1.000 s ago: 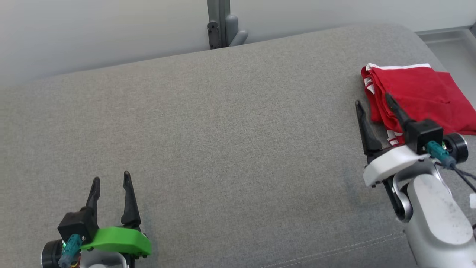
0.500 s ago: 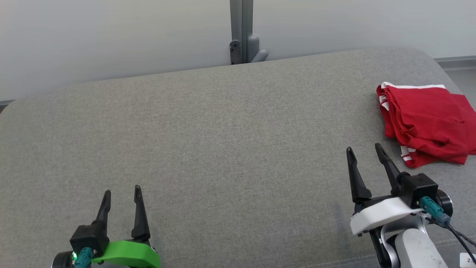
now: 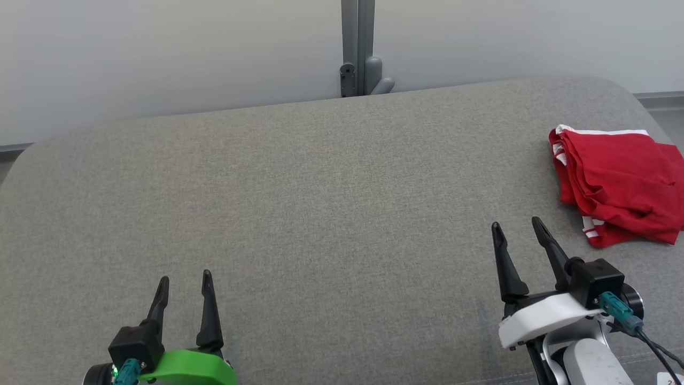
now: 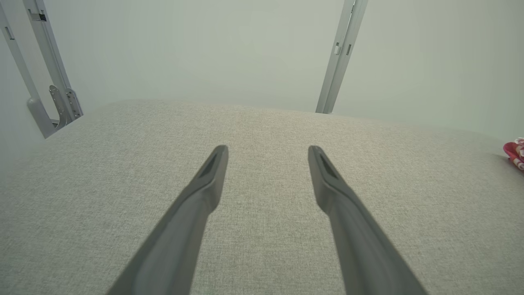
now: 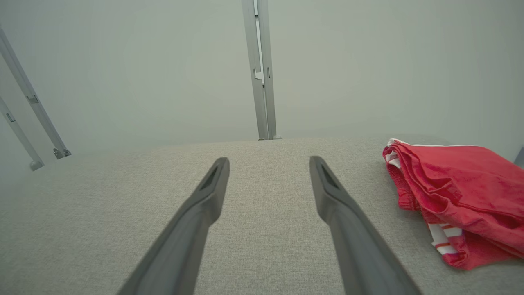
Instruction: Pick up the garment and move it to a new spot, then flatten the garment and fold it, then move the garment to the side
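Note:
The garment (image 3: 620,184) is red with white stripes and lies folded in a bundle at the right edge of the grey upholstered surface (image 3: 320,214). In the right wrist view the garment (image 5: 462,196) lies to the right of the fingers, untouched. My right gripper (image 3: 517,227) hovers open at the lower right, short of the garment and to its left. My left gripper (image 3: 184,278) is open at the lower left with nothing between its fingers. A sliver of the garment (image 4: 516,152) shows at the left wrist view's right edge.
A grey metal post with a bracket (image 3: 359,53) stands behind the surface's far edge against a pale wall. More posts (image 4: 45,73) show at the left. The surface's rounded right corner (image 3: 625,91) lies just behind the garment.
My right gripper has pulled back from the garment's left edge toward me and now stands apart from it. The head camera has shifted, so the whole scene sits lower and further right.

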Controlling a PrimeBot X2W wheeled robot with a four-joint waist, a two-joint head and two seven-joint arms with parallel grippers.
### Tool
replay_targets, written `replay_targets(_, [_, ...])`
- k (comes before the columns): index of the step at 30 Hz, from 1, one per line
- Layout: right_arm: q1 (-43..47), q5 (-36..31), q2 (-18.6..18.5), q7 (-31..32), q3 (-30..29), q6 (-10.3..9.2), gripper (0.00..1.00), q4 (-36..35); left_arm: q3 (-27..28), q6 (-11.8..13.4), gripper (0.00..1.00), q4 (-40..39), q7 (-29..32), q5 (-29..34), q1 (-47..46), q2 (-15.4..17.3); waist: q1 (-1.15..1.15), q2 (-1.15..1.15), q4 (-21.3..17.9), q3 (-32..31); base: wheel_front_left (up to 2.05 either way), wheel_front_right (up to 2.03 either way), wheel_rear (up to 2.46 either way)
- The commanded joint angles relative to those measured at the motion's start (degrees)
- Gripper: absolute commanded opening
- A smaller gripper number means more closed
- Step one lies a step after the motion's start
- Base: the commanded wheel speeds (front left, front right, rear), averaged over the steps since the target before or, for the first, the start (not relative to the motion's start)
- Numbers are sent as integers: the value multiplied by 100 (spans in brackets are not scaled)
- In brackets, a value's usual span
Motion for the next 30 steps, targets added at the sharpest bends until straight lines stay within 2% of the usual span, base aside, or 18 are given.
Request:
replay_targets(1, [62, 19, -1, 7, 18, -8, 100, -23, 32, -23, 100, -9, -27, 71, 81, -20, 0, 53, 1, -6, 0, 0, 0])
replay_targets(10, [106, 41, -2, 39, 36, -8, 100, -28, 77, -87, 100, -4, -27, 125, 125, -48, 0, 53, 3, -46, 0, 0, 0])
replay_targets(11, [56, 6, 1, 20, 31, 0, 0, 7, 54, -62, 0, 20, 2, 73, 44, -45, 0, 0, 3, -46, 0, 0, 0])
replay_targets(15, [147, 96, 17, 50, 20, 1, 0, 175, 59, -73, 0, 206, 56, -7, 60, -59, 0, 0, 4, -46, 0, 0, 0])
replay_targets(30, [-41, 1825, 12, 522, -254, 0, 0, 309, 312, -273, 0, 292, 457, -1594, -223, -72, 0, 7, 12, -36, 0, 0, 0])
